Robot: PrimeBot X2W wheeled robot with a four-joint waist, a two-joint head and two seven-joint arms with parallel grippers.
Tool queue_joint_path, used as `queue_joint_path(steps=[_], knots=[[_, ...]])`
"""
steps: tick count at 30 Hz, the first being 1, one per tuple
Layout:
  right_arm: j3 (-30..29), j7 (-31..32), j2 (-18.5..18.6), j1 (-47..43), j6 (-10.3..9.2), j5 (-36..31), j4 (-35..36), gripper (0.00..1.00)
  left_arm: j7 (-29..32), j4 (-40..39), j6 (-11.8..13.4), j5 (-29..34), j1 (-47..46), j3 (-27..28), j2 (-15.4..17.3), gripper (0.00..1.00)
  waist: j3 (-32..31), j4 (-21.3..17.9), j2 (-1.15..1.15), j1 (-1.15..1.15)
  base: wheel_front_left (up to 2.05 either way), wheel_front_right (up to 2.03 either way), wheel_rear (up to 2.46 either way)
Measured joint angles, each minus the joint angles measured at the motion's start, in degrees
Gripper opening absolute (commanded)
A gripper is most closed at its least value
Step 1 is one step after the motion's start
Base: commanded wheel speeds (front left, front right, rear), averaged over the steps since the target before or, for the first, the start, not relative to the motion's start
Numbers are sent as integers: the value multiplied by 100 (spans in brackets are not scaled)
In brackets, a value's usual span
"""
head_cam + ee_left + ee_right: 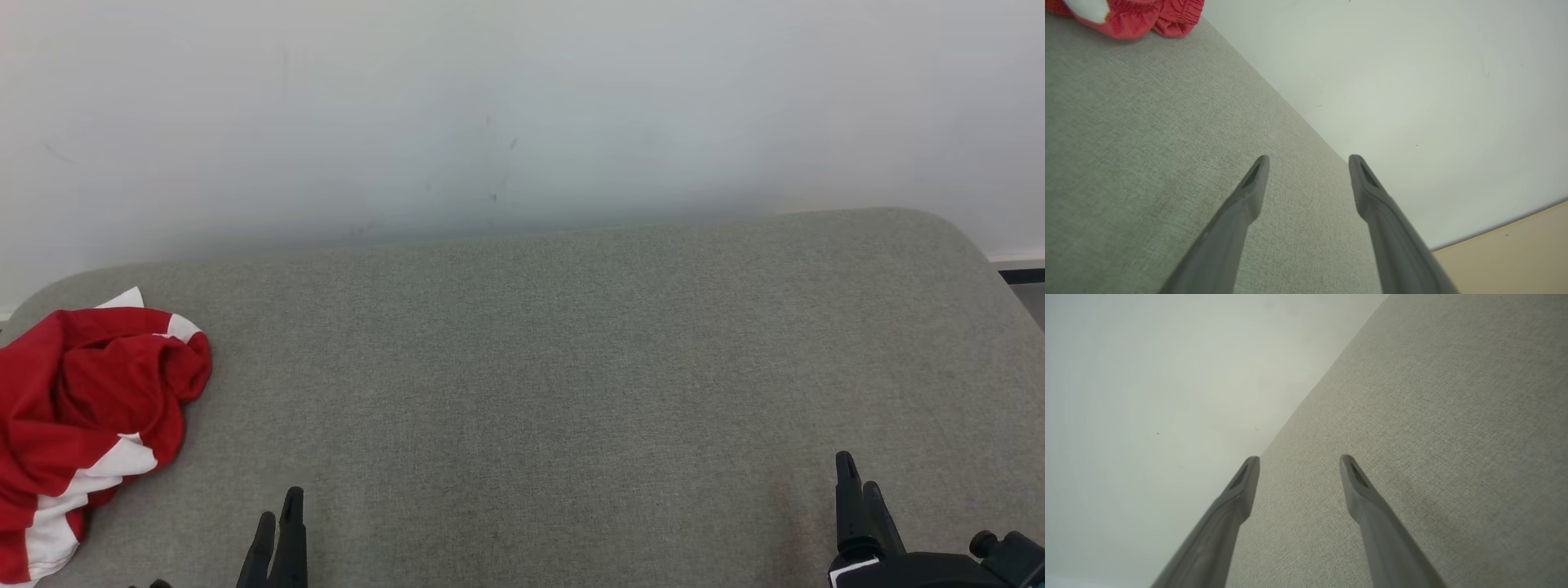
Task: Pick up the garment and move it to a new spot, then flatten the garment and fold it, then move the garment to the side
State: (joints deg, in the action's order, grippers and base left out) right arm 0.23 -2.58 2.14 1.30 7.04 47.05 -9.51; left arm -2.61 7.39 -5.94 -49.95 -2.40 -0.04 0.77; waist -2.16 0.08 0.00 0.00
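Head view: a grey fabric worktop (571,367) stands against a pale, scuffed wall (522,106). The crumpled red-and-white garment (90,400) lies at its left end. Left wrist view: the left gripper (1309,159) has its jaws wide and empty. Right wrist view: the right gripper (1299,458) is likewise wide and empty.
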Motion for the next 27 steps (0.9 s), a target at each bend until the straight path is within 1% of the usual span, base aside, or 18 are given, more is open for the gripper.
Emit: queue_joint_path(steps=[1, 5, 10, 18, 22, 27], knots=[[0, 0, 0, 0, 0, 0, 0, 100, 0, 0, 0, 0, 0, 0, 0, 100, 0, 0, 0, 0, 0, 0, 0], [42, -85, -5, -99, 1, -366, 112, 100, -79, -63, 48, 407, 7, -105, 8, 100, -36, 0, 0, 0, 0, 0, 0], [380, -183, 87, -160, 5, -730, 211, 100, -180, -113, 59, 823, 27, -235, 32, 100, -72, -2, 0, 0, 0, 0, 0], [512, -341, 162, -224, 7, -1256, 313, 100, -331, -212, 152, 1411, 105, -352, 57, 100, -127, -3, 0, 0, 0, 0, 0], [605, -407, 200, -279, 7, -1497, 366, 100, -408, -242, 185, 1685, 125, -426, 64, 100, -163, 3, 0, 0, 0, 0, 0], [694, -471, 223, -305, 8, -1715, 420, 100, -478, -285, 221, 1879, 133, -474, 75, 100, -192, 13, 0, 0, 0, 0, 0]])
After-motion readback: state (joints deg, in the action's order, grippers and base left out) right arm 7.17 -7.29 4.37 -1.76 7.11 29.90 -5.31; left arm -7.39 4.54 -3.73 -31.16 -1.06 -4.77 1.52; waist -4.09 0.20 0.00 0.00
